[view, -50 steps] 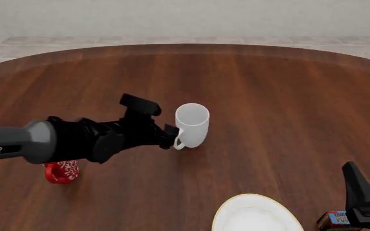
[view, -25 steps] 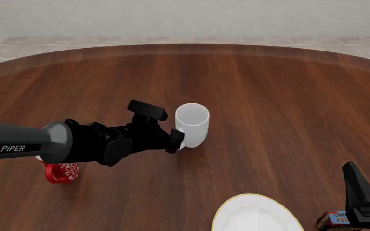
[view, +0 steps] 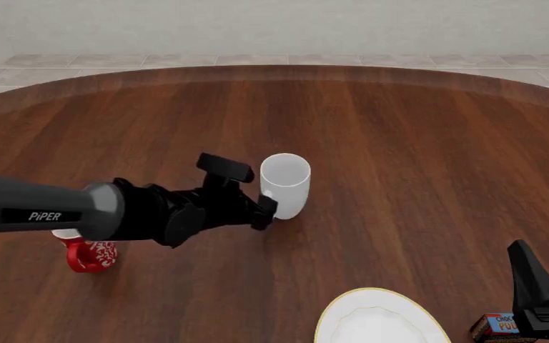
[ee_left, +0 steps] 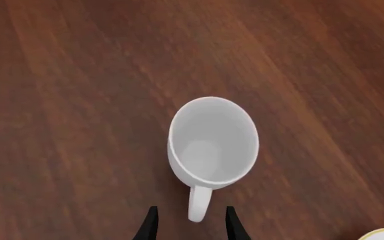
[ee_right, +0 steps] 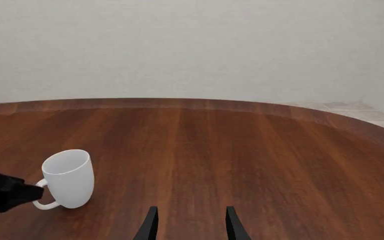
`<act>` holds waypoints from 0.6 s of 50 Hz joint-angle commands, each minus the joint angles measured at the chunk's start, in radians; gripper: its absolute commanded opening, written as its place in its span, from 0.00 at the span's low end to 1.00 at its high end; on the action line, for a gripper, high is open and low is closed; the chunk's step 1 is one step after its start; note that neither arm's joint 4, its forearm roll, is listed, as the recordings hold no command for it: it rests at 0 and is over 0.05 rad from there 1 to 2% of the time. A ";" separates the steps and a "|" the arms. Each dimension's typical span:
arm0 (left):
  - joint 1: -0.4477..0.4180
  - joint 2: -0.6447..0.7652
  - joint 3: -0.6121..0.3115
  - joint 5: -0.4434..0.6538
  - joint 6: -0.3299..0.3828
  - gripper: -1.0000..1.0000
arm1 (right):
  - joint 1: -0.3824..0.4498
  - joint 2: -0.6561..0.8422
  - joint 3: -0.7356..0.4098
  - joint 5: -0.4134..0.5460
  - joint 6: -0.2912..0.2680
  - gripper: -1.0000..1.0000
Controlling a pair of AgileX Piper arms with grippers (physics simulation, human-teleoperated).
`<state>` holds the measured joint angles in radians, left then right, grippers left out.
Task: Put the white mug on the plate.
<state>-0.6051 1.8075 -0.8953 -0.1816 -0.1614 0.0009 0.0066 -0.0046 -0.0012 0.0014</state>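
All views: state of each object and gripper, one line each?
white mug: upright on table, empty, handle between left gripper's fingers
plate: flat on table, nothing on its visible part
red mug: on table, partly hidden
left gripper: open, straddling handle
right gripper: open, holding nothing

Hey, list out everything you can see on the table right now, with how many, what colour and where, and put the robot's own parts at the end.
white mug: one, plain glossy white, upright near the table's middle, handle toward the left arm.
plate: one, white with a thin gold-yellow rim, at the near edge, partly cut off by the front view.
red mug: one, red with white pattern, near left, partly hidden under the left arm.
box: one, brown and blue with yellow print, near right corner, partly hidden by the right arm.
table: one, dark reddish-brown wood, rounded far edge.
left gripper: one, black, open, fingers either side of the white mug's handle.
right gripper: one, black, open, at near right, holding nothing.
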 commanded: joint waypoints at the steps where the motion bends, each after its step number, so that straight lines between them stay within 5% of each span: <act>1: -0.005 0.033 -0.013 0.000 -0.020 1.00 | -0.001 0.001 0.001 -0.002 -0.002 1.00; 30: -0.009 0.090 -0.035 -0.003 -0.046 1.00 | -0.001 0.001 0.001 -0.002 -0.002 1.00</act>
<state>-0.6165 1.8809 -0.9223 -0.1863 -0.1999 0.0009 0.0066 -0.0046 -0.0012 0.0014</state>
